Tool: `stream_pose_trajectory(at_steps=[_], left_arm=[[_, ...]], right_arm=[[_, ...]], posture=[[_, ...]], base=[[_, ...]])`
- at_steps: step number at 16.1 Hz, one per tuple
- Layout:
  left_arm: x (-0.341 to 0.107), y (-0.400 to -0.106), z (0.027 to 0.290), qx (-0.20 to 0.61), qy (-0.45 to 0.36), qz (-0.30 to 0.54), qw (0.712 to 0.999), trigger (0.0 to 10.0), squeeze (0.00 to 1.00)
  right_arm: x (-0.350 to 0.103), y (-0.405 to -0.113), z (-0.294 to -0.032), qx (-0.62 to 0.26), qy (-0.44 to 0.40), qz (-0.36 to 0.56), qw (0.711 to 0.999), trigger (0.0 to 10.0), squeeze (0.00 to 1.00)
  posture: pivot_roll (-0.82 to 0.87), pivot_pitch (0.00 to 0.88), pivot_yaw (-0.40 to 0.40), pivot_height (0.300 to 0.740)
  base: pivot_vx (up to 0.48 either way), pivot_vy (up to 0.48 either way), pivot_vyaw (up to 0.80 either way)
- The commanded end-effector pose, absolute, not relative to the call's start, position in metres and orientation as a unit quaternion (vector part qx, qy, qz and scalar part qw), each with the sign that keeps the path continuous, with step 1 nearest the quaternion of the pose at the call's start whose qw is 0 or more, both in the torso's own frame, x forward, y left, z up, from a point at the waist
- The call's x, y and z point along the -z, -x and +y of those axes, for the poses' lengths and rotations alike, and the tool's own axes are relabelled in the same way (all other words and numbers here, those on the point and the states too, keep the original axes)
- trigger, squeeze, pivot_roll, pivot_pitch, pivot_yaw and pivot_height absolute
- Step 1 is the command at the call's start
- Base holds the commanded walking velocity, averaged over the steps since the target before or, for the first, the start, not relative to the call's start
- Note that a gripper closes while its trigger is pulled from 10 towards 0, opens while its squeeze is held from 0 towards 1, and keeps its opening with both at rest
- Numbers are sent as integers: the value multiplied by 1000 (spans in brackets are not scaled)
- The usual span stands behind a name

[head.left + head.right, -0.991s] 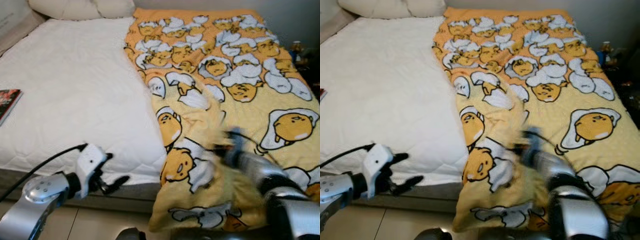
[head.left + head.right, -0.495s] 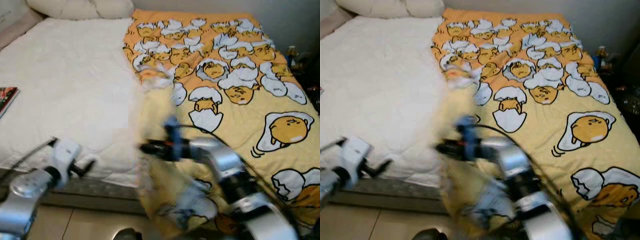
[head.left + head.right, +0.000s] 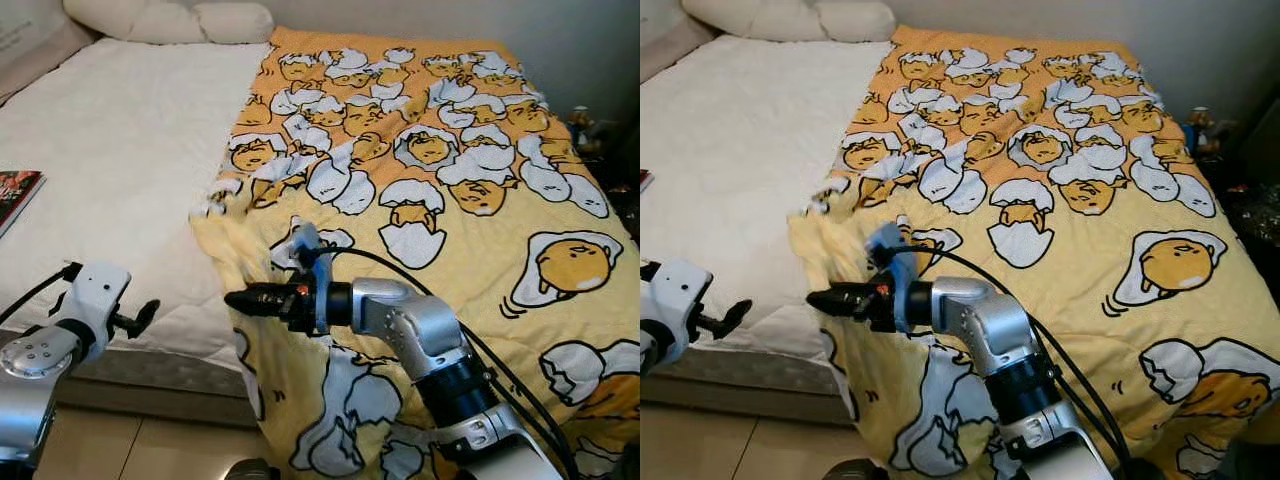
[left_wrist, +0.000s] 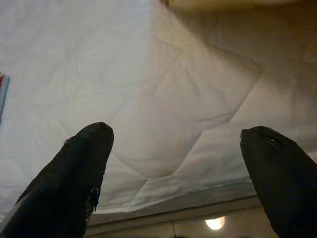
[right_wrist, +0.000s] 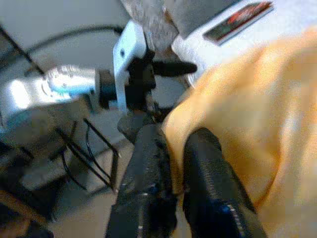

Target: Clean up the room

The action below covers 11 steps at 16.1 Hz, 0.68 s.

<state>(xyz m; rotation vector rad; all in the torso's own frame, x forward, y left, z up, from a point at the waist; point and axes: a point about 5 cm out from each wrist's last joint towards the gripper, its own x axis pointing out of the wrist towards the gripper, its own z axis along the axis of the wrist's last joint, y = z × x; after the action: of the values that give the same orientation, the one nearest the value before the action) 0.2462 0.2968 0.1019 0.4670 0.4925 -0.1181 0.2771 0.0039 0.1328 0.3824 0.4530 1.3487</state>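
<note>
Yellow cloth is pinched between the two black fingers of the right gripper point(image 3: 240, 299), which hold a fold of the egg-print blanket point(image 3: 450, 180) near its lower left corner, above the foot of the bed; the right wrist view shows the fingers closed tight with fabric between them. A second ago this corner hung bunched over the bed's end on the robot's right, and half a second ago it was a blur in mid-swing; now the arm has carried it leftward, and the blanket's edge reaches further across the white mattress point(image 3: 120, 170) than it did. That suggests the bed-making part of the tidy-up is under way, though much of the mattress is still uncovered and the hem near the gripper is rumpled. Just beside it, lower and to the left, the left gripper point(image 4: 173, 148) hovers over the mattress edge with its fingers spread wide and nothing in them. Further off, a book point(image 3: 15, 198) lies at the mattress's left side, and two pillows point(image 3: 170, 20) sit at the head of the bed.
</note>
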Motion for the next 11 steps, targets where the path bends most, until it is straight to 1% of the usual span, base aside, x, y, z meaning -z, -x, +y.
stream_pose_trajectory(at_steps=[1,3,6,7,9,10,11], left_arm=[[-107,-249,301,51,-240,237,940,10000,0],[-107,-251,302,53,-245,237,939,10000,0],[-106,-254,296,60,-241,229,941,10000,0],[-108,-258,287,67,-223,208,950,10000,0],[-110,-266,265,73,-181,162,967,10000,0],[-112,-270,251,75,-165,136,974,10000,0],[-111,-271,244,73,-156,129,977,10000,0]], right_arm=[[-144,-278,5,-617,-185,189,741,10000,1000],[-147,-279,4,-617,-180,180,745,10000,1000],[-158,-283,-6,-605,-183,150,760,10000,1000],[-157,-290,-23,-558,-172,134,801,10000,0],[-140,-301,-59,-436,-122,123,883,10000,0],[-127,-302,-80,-360,-97,119,920,10000,0],[-120,-301,-90,-320,-97,124,934,10000,0]], posture=[[118,0,27,740],[112,0,34,740],[104,0,41,740],[97,0,43,740],[84,0,47,740],[79,0,51,740],[76,0,53,740]], base=[[0,0,0],[0,0,0],[0,0,0],[0,0,0],[0,0,0],[0,0,0],[0,0,0]])
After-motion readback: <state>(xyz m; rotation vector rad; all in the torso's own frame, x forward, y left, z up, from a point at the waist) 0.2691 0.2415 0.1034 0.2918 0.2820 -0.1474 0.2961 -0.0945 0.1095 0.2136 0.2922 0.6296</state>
